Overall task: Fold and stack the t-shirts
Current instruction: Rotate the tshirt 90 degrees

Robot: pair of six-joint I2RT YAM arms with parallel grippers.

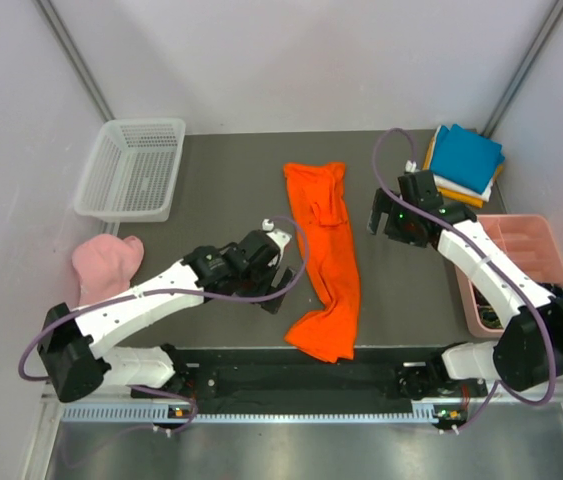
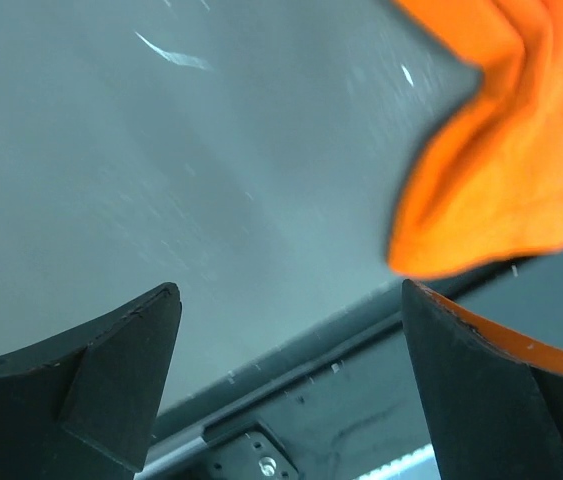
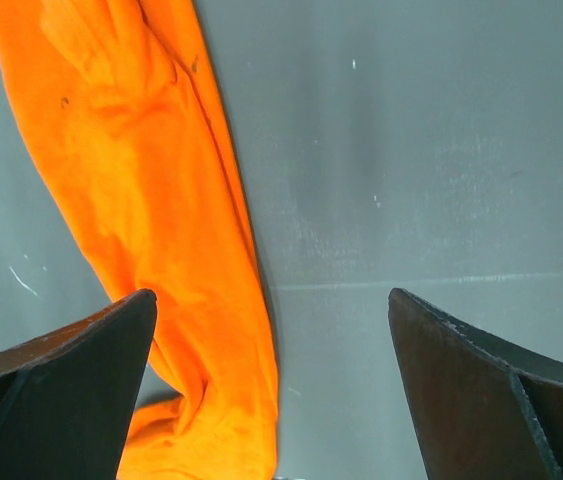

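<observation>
Orange shirt (image 1: 326,250) lies stretched near to far; left gripper (image 1: 279,287) and right gripper (image 1: 389,226) flank it, both wide, empty.

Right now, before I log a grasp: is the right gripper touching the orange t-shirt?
Apart. The top external view shows bare dark table between the right gripper and the orange t-shirt; its jaws stand open and empty.

Dark grey table (image 1: 223,205) enclosed by pale lilac walls (image 1: 291,60).
</observation>
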